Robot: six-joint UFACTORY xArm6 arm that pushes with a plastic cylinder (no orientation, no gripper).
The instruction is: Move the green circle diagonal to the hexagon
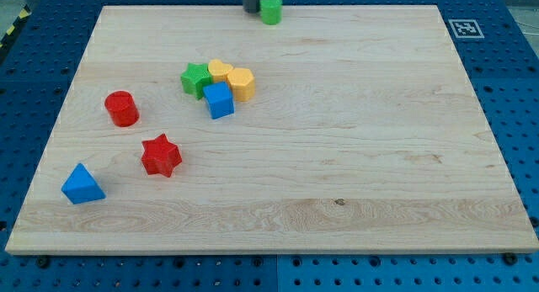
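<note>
Nearest, a blue triangle (82,185); far off at the bench (354,157) top edge, my tip (252,9) touches the green circle (270,8) from the view's left; the yellow hexagon (241,83) lies below; no claw fitted

The board (337,157) is pale wood with a fine grain, smooth and matt. The green circle (270,9), the red star (161,155) and the blue triangle (82,184) look like smooth plastic with little shine. My tip (252,9) is dark and matt.

Green circle (270,8), red star (161,155), blue triangle (82,184), pale wood-grain board (337,157).
</note>
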